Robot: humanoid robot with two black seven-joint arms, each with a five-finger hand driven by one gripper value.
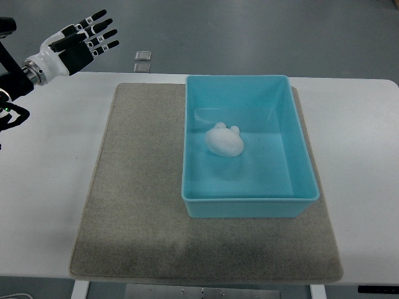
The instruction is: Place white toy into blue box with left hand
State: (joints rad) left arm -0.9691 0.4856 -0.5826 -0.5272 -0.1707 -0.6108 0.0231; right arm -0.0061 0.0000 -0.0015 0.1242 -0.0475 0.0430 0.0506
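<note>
A white toy (224, 141), rounded with two small ears, lies on the floor of the blue box (249, 205), a little left of its middle. The box stands on a grey mat (140, 187) on the white table. My left hand (87, 37) hovers at the top left, beyond the table's far edge and well away from the box. Its black and white fingers are spread and hold nothing. The right arm does not show.
The grey mat covers the middle of the white table (50, 187). A small grey plate (143, 61) sits on the floor beyond the far table edge. Bare table shows left and right of the mat.
</note>
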